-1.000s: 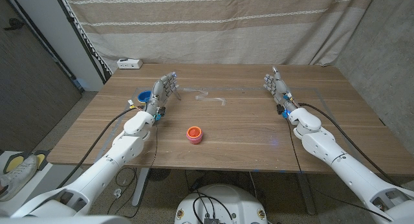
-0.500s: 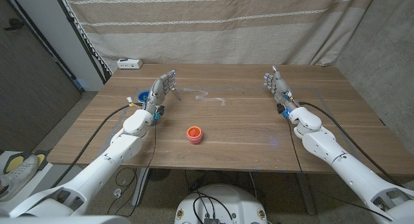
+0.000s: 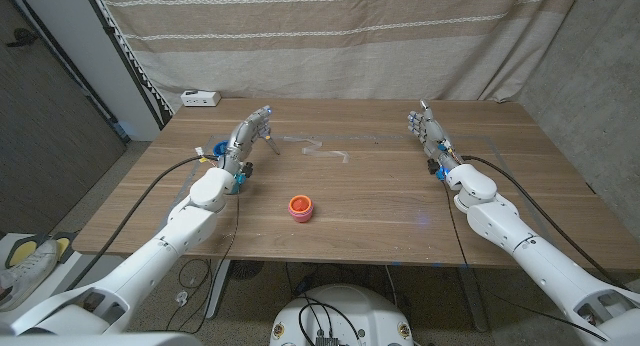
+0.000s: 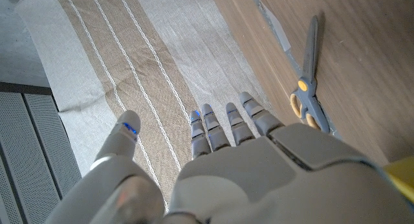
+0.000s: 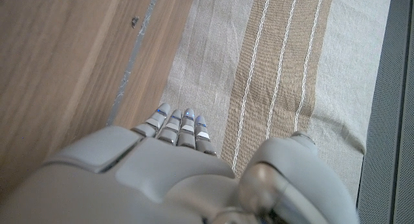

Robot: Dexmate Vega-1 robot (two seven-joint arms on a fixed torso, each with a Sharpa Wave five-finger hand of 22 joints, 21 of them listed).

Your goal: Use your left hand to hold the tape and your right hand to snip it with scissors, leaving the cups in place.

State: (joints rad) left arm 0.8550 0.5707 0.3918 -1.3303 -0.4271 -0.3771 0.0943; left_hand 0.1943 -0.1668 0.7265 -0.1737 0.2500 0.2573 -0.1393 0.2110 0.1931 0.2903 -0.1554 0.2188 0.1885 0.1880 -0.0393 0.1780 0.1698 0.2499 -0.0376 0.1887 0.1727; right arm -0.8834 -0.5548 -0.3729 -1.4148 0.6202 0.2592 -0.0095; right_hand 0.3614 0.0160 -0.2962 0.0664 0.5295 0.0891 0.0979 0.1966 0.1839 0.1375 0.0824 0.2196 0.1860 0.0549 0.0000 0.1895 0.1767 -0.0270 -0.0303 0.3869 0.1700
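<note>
Two hands up and neither's got anything yet. The robot's grey left hand (image 3: 249,136), upper left of the head frame, has rolled over the last sec: its fingers were fanned toward the camera w/ a blue cup showing beside it, now it's edge-on, fingers pointing up-right across the wooden table (image 3: 380,201); that cup's mostly hidden behind it. Fingers apart, empty. Grey right hand (image 3: 427,132) at upper right hasn't budged, fingers apart too, holding zip. Strip of clear tape (image 3: 322,148) lies on the wood at top middle, just right of the left hand. Yellow-handled scissors (image 4: 308,75) lie on the table just past the left fingertips in the left wrist view. Small red-orange cup (image 3: 301,207) sits mid-frame, well apart from both. My guess: left's lining up for the tape, and nothing's been snipped so far.
</note>
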